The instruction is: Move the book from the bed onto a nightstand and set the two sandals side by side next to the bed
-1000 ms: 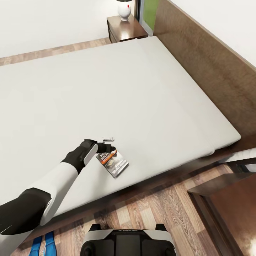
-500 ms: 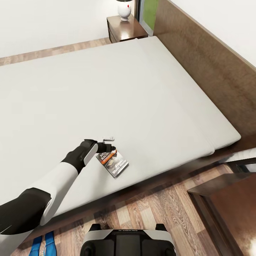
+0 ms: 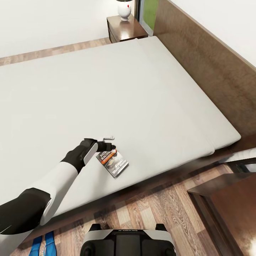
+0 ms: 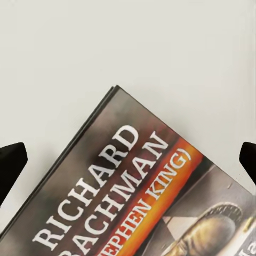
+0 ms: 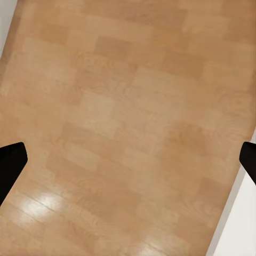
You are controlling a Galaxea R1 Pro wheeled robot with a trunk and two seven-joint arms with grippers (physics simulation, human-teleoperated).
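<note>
Lying flat near front edge of light-grey mattress of dark-brown wooden bed (image 3: 142, 89), thin dark paperback book (image 3: 113, 162) looked light, slightly flexible. Left gripper (image 3: 108, 142) hovered at its far corner, jaws released, spread wide. Best hold judged: pinch across exposed edge.

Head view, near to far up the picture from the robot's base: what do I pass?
Sandals on the floor → book near the mattress edge → left pincer at the book's far corner → bare mattress of the bed → nightstand → white lamp base on it.
</note>
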